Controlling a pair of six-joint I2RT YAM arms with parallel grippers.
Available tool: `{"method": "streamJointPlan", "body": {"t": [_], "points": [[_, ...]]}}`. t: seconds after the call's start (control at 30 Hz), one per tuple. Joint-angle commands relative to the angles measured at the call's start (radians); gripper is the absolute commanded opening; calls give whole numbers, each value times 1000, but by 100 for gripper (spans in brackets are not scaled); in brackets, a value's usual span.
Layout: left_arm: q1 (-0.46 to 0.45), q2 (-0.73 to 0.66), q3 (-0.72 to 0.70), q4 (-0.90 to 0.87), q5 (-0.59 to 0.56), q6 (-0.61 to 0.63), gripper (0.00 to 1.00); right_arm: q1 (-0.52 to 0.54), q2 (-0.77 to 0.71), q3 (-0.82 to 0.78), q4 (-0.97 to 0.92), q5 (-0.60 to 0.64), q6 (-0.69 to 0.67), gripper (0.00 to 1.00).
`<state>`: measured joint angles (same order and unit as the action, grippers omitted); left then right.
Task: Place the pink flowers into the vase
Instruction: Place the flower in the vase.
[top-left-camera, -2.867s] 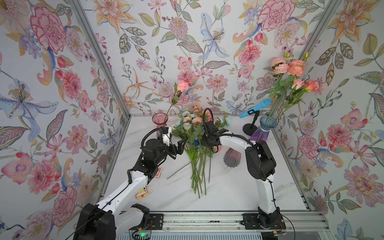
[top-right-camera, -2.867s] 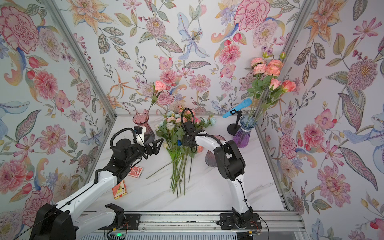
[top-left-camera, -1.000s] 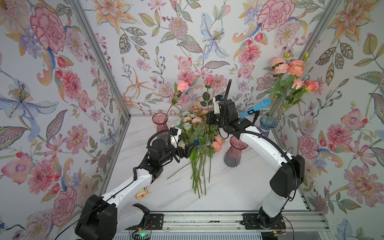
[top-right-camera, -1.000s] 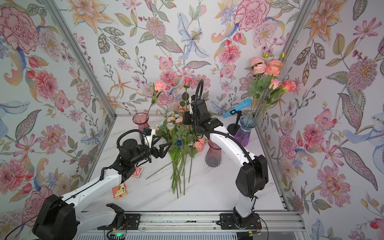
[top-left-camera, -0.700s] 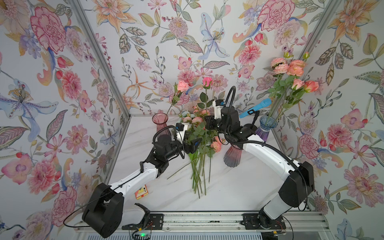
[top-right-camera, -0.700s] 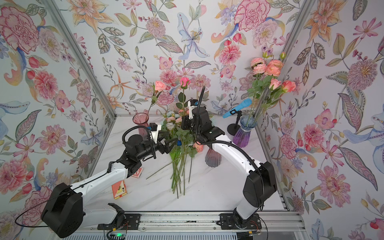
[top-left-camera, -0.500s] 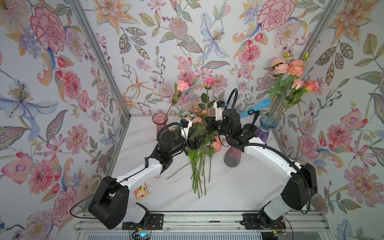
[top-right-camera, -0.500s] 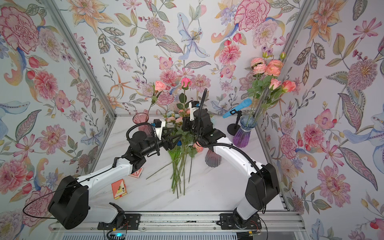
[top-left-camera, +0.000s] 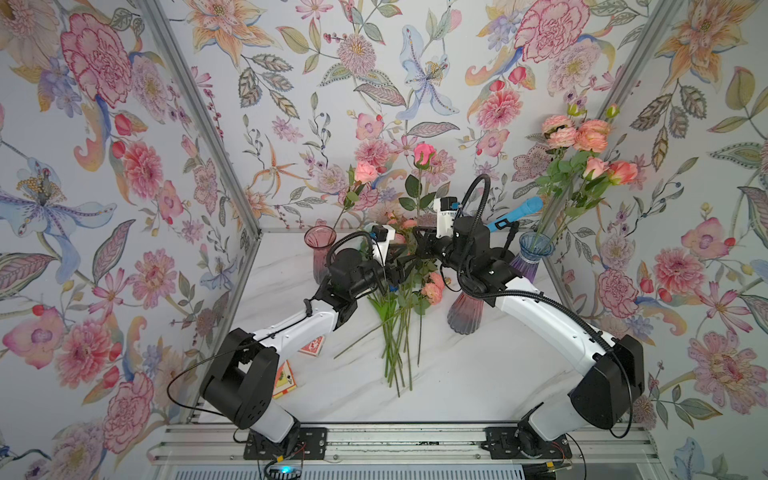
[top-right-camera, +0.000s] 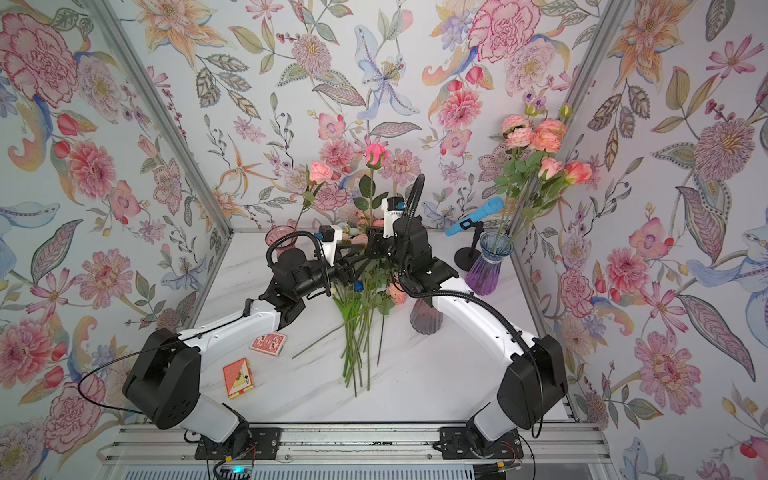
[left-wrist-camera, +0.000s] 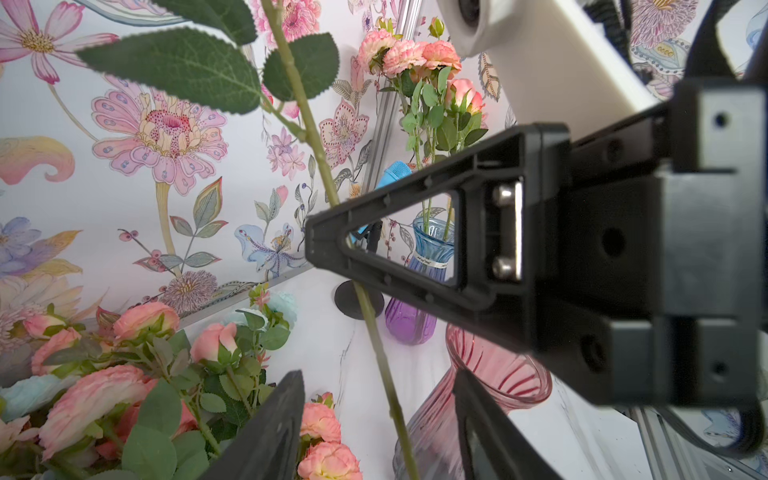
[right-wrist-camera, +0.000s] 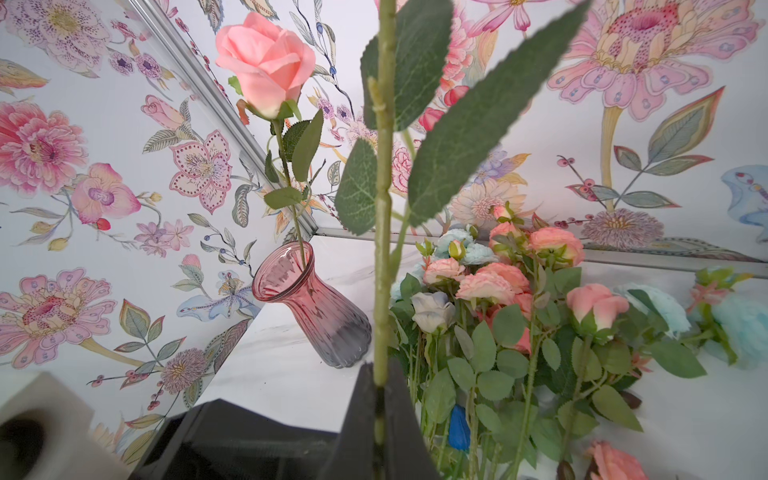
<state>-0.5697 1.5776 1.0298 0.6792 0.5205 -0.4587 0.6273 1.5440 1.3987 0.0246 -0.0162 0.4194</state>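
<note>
Flowered wallpaper (top-left-camera: 124, 124) walled in the white table (top-left-camera: 457, 386). The right gripper (right-wrist-camera: 380, 374) was clamped on the stem of a pink rose (top-left-camera: 423, 153), holding it upright with the bloom well above the jaws, probably so the other arm could take it lower down. The left gripper (left-wrist-camera: 378, 382) had its jaws half apart on either side of that stem, not touching it. Just beyond them stood a pink vase (left-wrist-camera: 511, 374), and more pink flowers (top-left-camera: 434, 286) lay beneath.
</note>
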Motion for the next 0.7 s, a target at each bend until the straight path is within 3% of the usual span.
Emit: {"method": "streamJointPlan", "body": {"t": [0.0,0.17,0.33,0.67], "points": [[-8,35,36,27,18,3,52,1,-29,-17,26,-8,9,0],[-9,58,51,28,18,4,48,3,-34,-26,39,-11,15,0],[-9,65,52,45,9,-3,37,3,-34,-27,37,-11,13,0],[-8,77,59,60,26,-19,28,6,-33,-35,42,-11,22,0]]}}
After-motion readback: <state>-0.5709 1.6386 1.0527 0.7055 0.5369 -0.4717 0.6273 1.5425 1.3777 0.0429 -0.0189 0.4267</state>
